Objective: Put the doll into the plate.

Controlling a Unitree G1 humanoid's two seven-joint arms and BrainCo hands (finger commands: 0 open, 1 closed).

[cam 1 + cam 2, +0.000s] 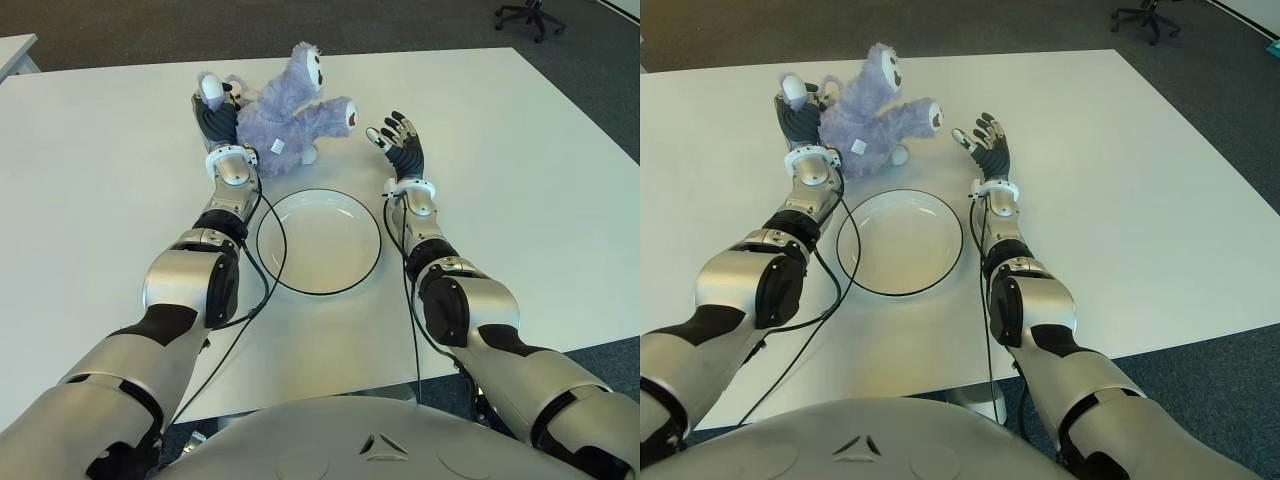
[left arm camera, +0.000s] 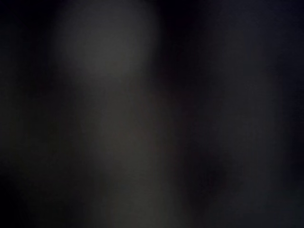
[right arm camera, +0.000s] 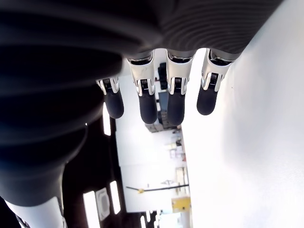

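Note:
A purple plush doll (image 1: pixel 285 112) sits at the far side of the white table, just beyond the white dark-rimmed plate (image 1: pixel 318 245). My left hand (image 1: pixel 216 115) is at the doll's left side, its fingers curled round one plush arm, whose white paw (image 1: pixel 212 88) sticks out above them. The left wrist view is dark and shows nothing. My right hand (image 1: pixel 397 135) is raised to the right of the doll's foot (image 1: pixel 347 115), apart from it. Its fingers (image 3: pixel 147 107) are spread and hold nothing. The plate has nothing in it.
The white table (image 1: pixel 520 150) stretches wide on both sides. Black cables (image 1: pixel 268 270) run along my forearms beside the plate. An office chair (image 1: pixel 530 15) stands on the dark floor at the far right, and another table's corner (image 1: pixel 15 50) shows at the far left.

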